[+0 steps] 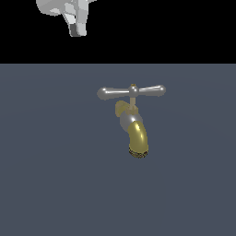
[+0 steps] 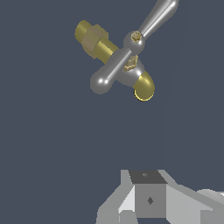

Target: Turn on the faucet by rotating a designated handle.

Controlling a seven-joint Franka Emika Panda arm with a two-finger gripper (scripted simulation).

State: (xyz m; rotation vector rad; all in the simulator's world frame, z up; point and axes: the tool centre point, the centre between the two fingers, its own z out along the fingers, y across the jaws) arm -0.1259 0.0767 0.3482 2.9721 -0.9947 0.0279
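Observation:
The faucet [image 1: 137, 133] stands at the middle of the exterior view, with a gold curved spout, a silver collar and a dark mesh mouth facing down. Its handle [image 1: 132, 91] is a silver crossbar with two bulbous ends, lying level on a thin brass stem. My white gripper [image 1: 76, 28] hangs high at the exterior view's upper left, well apart from the handle and touching nothing. In the wrist view the handle [image 2: 131, 47] crosses the faucet [image 2: 144, 86] diagonally. There my gripper [image 2: 148, 178] shows as one closed block with no gap, shut on nothing.
A flat dark grey-blue floor [image 1: 50, 175] spreads around the faucet, with black background above it. No other object shows in either view.

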